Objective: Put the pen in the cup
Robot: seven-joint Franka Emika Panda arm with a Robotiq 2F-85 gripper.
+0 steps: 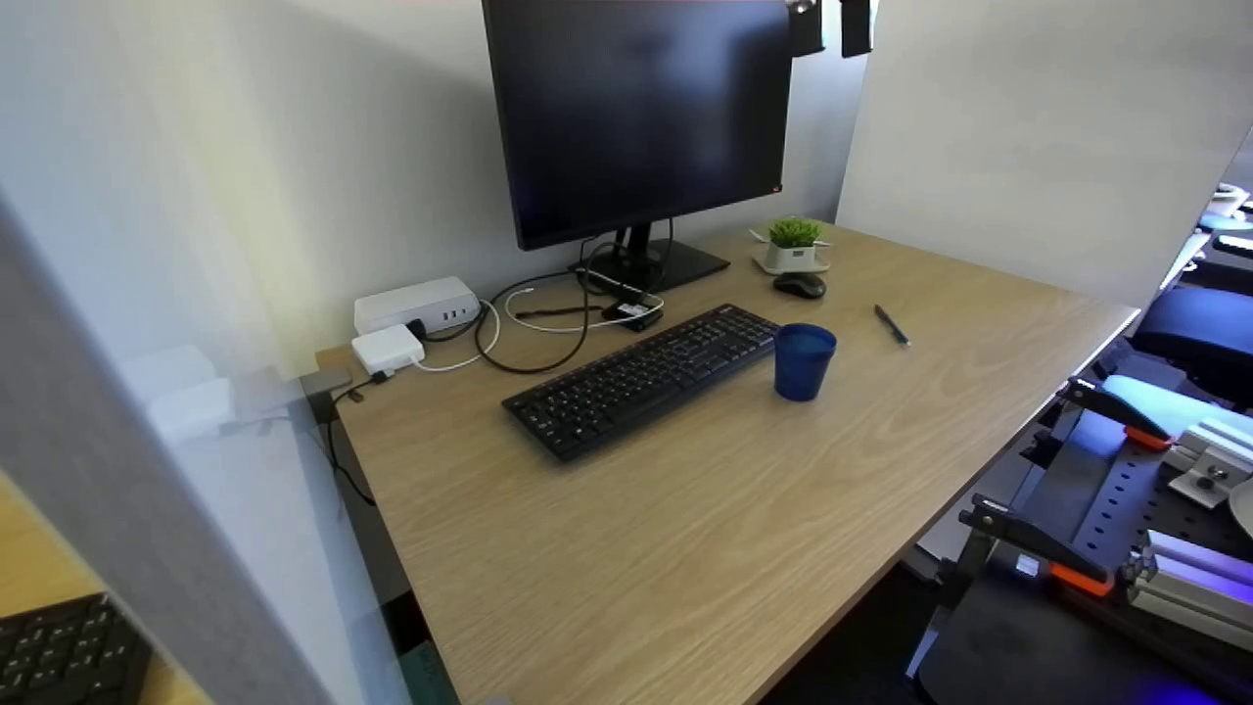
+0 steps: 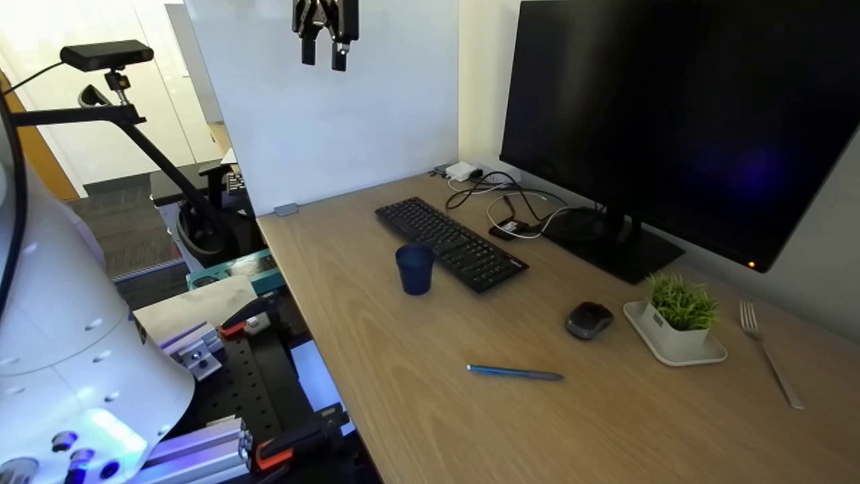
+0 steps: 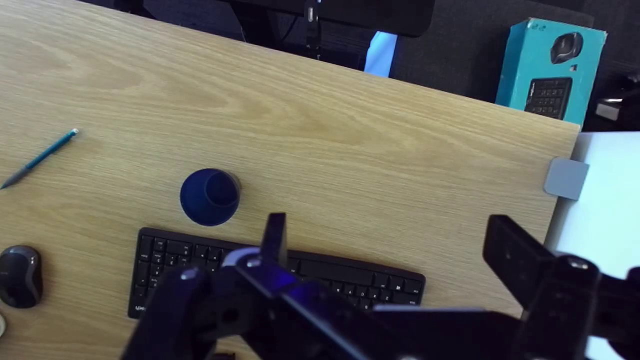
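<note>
Hanging high above the desk, gripper has its two fingers spread well apart, partly blocking the keyboard in the wrist view. The pen lies flat on the desk, well apart from the blue cup, white end nearer it. The cup stands upright just beside the keyboard, mouth up; mouse sits near the pen, between keyboard and potted plant.

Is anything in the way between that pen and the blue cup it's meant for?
Nothing visible stands between the pen and the cup; in all three views only tabletop shows between them. The cup stands upright, its mouth uncovered; the keyboard lies beside it, off that path.
</note>
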